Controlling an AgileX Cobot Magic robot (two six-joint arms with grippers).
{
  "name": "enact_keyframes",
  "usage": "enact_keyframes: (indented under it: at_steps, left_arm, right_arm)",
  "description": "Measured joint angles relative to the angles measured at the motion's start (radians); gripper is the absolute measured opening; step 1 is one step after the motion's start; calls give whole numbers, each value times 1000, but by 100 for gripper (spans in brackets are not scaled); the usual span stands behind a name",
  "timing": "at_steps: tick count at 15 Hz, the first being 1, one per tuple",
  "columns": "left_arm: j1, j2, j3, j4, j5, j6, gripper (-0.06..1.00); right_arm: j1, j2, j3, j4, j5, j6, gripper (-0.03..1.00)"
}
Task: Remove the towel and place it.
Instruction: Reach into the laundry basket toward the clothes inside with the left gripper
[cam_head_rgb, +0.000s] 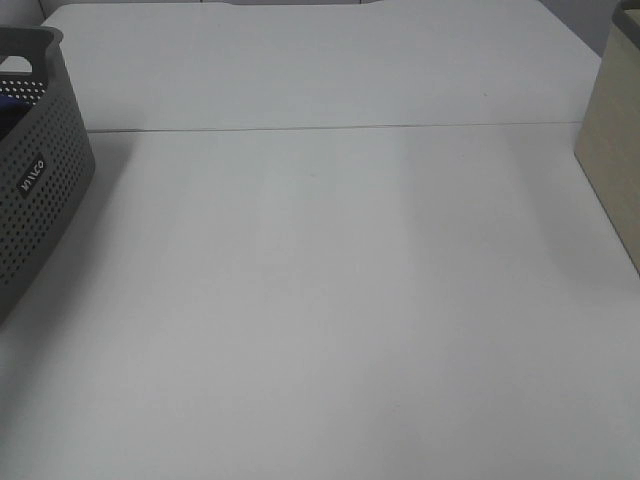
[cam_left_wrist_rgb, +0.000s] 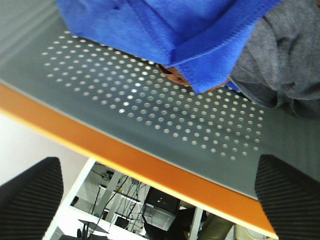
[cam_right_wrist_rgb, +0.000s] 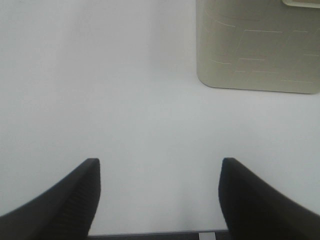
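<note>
From high up, we see a white worktop (cam_head_rgb: 330, 300) with a grey perforated basket (cam_head_rgb: 45, 190) at its left edge and a beige bin (cam_head_rgb: 615, 150) at its right. No arms show.

The left wrist view shows the left gripper (cam_left_wrist_rgb: 157, 165), jaws wide and empty, facing the basket wall. The blue towel (cam_left_wrist_rgb: 150, 25) is bunched beyond it, beside a grey cloth (cam_left_wrist_rgb: 285, 55).

The right wrist view shows the right gripper (cam_right_wrist_rgb: 160, 165) open over bare worktop.

We judge the grasp not yet made: next, the left gripper must reach the towel.

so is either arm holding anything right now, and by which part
Nothing is held. Both the left end effector and the right end effector are open and empty; the towel lies untouched in the basket.
</note>
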Motion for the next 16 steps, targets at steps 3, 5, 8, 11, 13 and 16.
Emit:
enact_keyframes:
  at_steps: [3,5,8,11,13,16]
  left_arm:
    - [31,38,23,-3,-9,33,97]
    - [39,78,32,-4,-42,66,97]
    - [39,162,33,-8,-163,81,97]
    - [39,217,33,-7,-170,84,97]
    - [39,226,33,-7,-169,85,97]
    - [39,226,33,-1,-132,85,95]
  right_arm:
    - [0,0,0,0,0,0,67]
    - [0,0,0,0,0,0,67]
    - [0,0,0,0,0,0,67]
    - [0,0,0,0,0,0,67]
    - [0,0,0,0,0,0,67]
    - [0,0,0,0,0,0,67]
